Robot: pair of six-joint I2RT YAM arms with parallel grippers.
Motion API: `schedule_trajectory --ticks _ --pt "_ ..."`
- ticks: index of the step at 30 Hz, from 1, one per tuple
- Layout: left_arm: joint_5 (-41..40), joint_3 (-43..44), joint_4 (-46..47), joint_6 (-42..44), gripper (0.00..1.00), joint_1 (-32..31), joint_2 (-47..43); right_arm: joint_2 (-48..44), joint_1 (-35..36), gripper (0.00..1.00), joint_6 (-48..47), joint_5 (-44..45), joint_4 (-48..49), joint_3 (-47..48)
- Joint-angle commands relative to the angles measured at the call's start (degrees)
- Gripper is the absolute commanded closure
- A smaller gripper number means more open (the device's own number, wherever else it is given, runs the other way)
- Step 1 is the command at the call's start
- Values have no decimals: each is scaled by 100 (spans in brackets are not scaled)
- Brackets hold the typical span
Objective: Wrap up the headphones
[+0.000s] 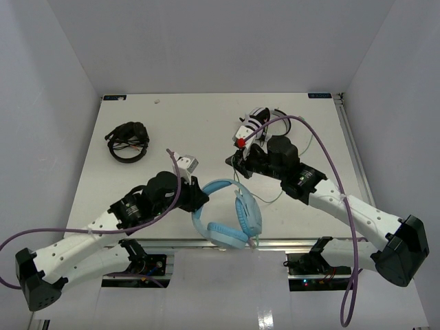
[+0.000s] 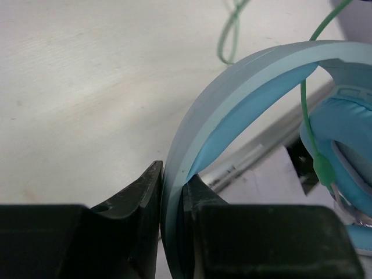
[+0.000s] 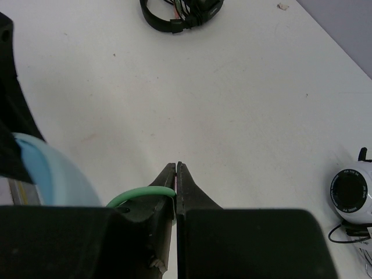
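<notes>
The left gripper's (image 2: 172,185) fingers clamp the wide headband of the light blue over-ear headphones (image 1: 230,214), which are held at the white table's (image 1: 206,124) near edge, band arching rearward and cups nearward. The right gripper (image 3: 176,174) pinches their thin pale green cable (image 3: 139,195). Bare tabletop stretches behind. Black headphones (image 1: 128,141) lie far left, and white-and-black headphones (image 1: 260,125) sit just behind the right gripper.
</notes>
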Motion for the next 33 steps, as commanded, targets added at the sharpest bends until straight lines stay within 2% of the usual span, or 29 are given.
schedule_trajectory --ticks 1,5,13,19,25,33 --pt "-1471 -37 29 -411 100 -2 529 -142 -16 92 111 34 -448 328" --pt "-2354 111 -88 -614 100 -2 1273 -132 -21 92 127 -22 -678 301" --pt "-2974 362 -108 -953 100 -2 1883 -57 14 92 339 -473 -744 245" --pt "-3348 379 -276 -1109 100 -2 1765 48 14 92 328 -1182 -648 280" --pt "-3965 420 -763 -1478 100 -2 1531 43 16 92 354 -1317 -781 342" --pt "-4202 545 -955 -1713 100 -2 1541 125 51 92 650 -2557 -233 266"
